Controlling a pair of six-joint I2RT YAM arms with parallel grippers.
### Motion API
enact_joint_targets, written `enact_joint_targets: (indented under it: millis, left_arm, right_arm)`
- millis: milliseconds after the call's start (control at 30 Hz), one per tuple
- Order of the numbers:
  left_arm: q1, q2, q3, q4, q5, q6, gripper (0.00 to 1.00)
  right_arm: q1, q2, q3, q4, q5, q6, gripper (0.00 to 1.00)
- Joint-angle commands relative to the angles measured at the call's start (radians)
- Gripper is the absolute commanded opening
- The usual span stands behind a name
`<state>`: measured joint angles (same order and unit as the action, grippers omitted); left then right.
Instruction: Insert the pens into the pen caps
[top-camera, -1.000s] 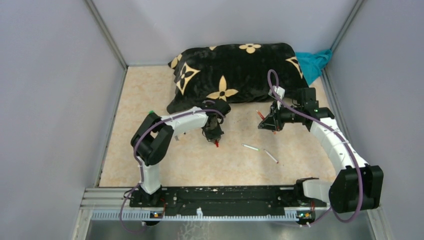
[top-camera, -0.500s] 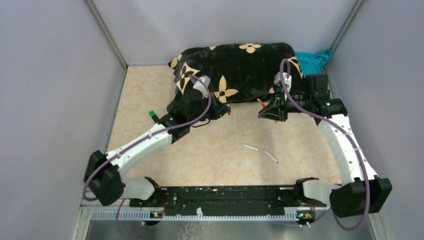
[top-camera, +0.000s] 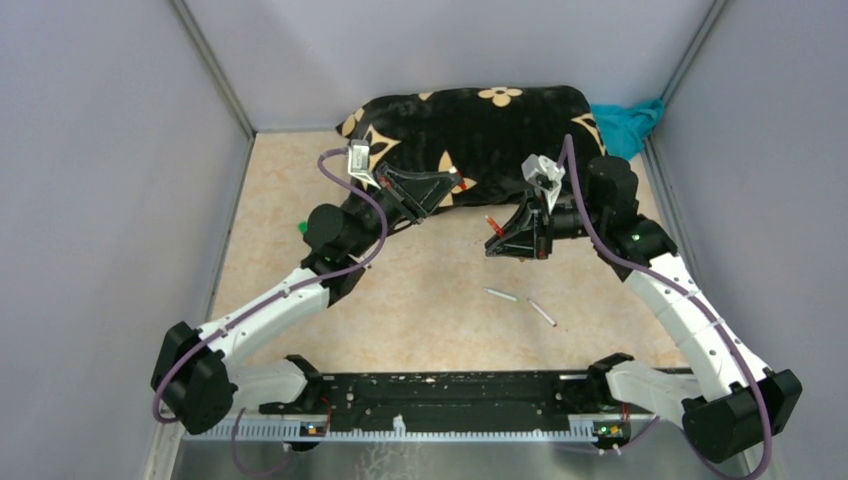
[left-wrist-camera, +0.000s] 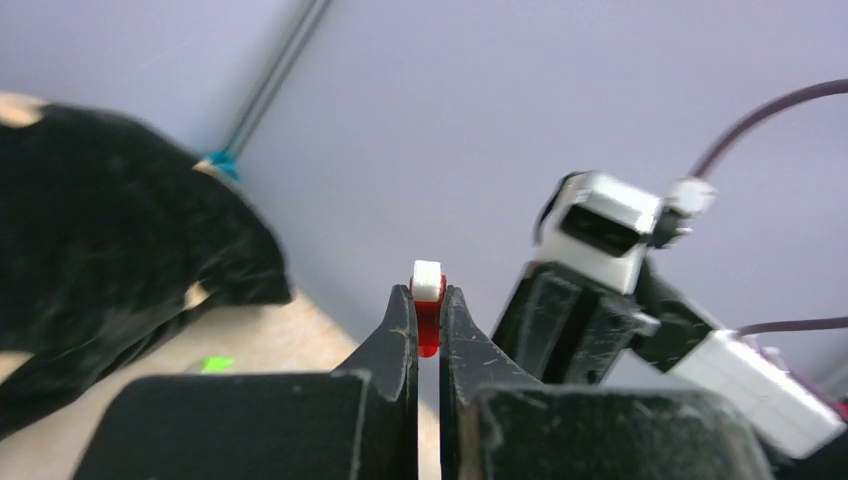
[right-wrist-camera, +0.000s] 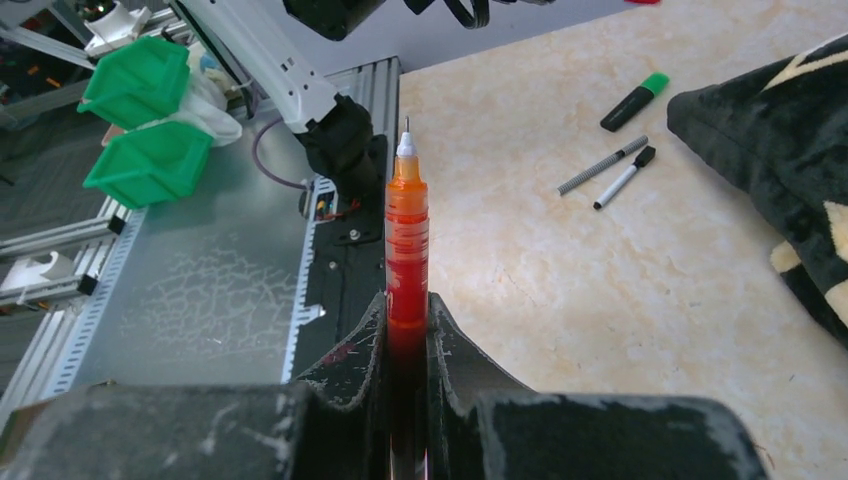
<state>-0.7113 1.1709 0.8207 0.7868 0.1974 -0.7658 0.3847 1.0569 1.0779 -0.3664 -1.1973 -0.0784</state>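
My left gripper (left-wrist-camera: 428, 312) is shut on a small red pen cap (left-wrist-camera: 429, 318) with a white end, held up in the air. In the top view this gripper (top-camera: 455, 185) hangs in front of the pillow and points right. My right gripper (right-wrist-camera: 407, 315) is shut on a red pen (right-wrist-camera: 407, 235) whose fine tip sticks out past the fingers. Seen from above, the right gripper (top-camera: 503, 232) points left with the red pen (top-camera: 491, 220), a short gap below and right of the cap. Two slim pens (top-camera: 502, 295) (top-camera: 542, 313) lie on the table.
A black pillow with tan flowers (top-camera: 470, 125) lies at the back, a teal cloth (top-camera: 628, 125) beside it. A black marker with a green end (right-wrist-camera: 634, 101) and two slim pens (right-wrist-camera: 603, 166) lie on the table. Green bins (right-wrist-camera: 140, 75) stand beyond the table's near rail.
The left arm has stretched out and lifted the cap from table height to in front of the pillow. The right gripper has carried the red pen leftward towards it.
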Motion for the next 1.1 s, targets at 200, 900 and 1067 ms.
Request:
enact_joint_targets:
  millis: [200,900,1067]
  left_arm:
    - [-0.007,0.1,0.052,0.342,0.122,-0.188,0.0]
    - [-0.011,0.148,0.087,0.306,0.189,-0.218,0.0]
    - [-0.013,0.151,0.09,0.302,0.197,-0.219,0.0]
  right_arm:
    - [0.019,-0.009,-0.048,0.379,0.043,0.416,0.0]
    - [0.02,0.008,-0.056,0.406,0.095,0.468,0.0]
    - [0.02,0.009,-0.057,0.408,0.095,0.472,0.0]
